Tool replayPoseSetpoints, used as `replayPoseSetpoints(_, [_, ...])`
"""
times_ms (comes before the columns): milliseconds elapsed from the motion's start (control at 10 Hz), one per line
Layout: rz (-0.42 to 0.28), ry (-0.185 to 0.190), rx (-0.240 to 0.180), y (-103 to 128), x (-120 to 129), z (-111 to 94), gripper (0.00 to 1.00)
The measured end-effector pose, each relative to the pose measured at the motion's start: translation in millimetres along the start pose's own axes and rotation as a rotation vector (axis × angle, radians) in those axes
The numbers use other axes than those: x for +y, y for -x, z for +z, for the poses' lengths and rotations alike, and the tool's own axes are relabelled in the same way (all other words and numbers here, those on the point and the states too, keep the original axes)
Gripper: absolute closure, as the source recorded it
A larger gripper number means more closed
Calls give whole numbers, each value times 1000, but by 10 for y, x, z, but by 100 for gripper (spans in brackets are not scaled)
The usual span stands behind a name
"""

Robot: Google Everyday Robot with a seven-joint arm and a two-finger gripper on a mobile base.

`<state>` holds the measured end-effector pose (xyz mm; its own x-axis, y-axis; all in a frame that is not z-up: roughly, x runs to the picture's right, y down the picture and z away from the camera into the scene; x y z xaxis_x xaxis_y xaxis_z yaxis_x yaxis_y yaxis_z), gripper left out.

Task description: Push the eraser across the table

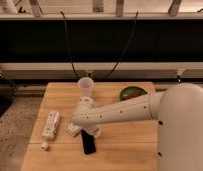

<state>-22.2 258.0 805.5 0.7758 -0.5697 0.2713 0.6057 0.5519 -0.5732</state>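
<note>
The eraser (88,141), a flat black slab, lies near the front edge of the light wooden table (130,142), its long side running front to back. My white arm reaches in from the right across the table's middle. The gripper (90,131) hangs under the arm's end, right at the eraser's far end and partly hidden by the arm. I cannot tell whether it touches the eraser.
A small white block (73,130) lies just left of the gripper. A long white remote-like device (50,125) lies further left, with a tiny white piece (44,146) in front of it. A translucent cup (85,86) and a green bowl (133,92) stand at the back.
</note>
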Motion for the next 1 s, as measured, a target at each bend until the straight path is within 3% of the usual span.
replayPoseSetpoints(1000, [-98,-26,55,157,-212,-108,96])
